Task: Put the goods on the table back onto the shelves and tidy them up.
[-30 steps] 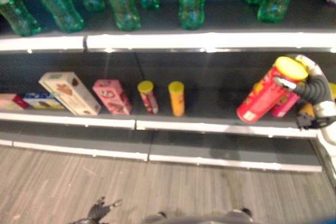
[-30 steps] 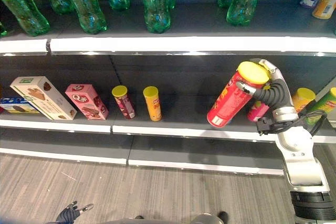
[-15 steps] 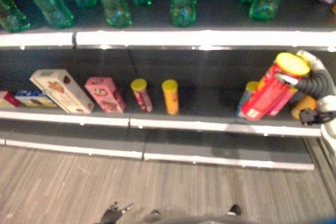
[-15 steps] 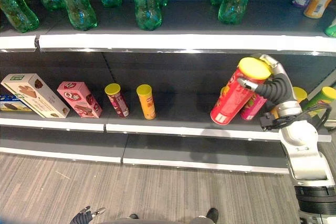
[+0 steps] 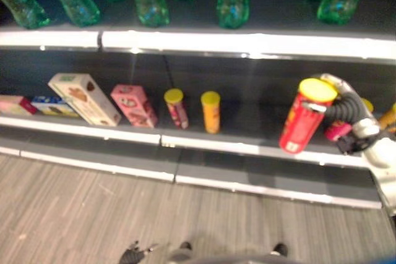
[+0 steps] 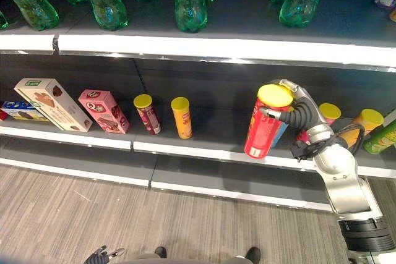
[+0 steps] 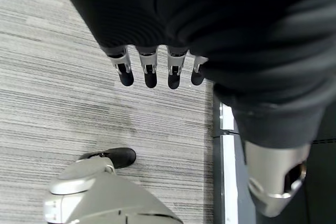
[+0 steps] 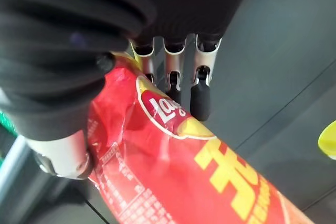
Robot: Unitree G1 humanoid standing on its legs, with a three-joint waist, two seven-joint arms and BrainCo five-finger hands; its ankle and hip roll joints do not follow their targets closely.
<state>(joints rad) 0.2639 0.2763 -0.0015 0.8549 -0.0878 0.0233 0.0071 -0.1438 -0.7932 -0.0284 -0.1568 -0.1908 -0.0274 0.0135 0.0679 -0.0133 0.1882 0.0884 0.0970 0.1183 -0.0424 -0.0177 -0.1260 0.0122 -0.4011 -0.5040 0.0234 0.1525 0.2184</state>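
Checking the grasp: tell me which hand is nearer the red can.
Right. The right hand grips the red can near its lid; the left hand hangs low, far away.

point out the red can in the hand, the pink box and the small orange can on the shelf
red chip can (image 6: 263,128), right eye view, middle of its red side
pink box (image 6: 102,110), right eye view, its front face
small orange can (image 6: 182,122), right eye view, its orange side below the yellow lid
right hand (image 6: 301,110), right eye view, its dark ribbed cover

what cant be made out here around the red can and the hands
- Red can: whether its base touches the shelf is unclear in the eye views.
- Right hand: the can hides its thumb in the right wrist view.
- Cans behind the red can: the can and hand cover them.
- Left hand: its dark cover hides the thumb in the left wrist view.
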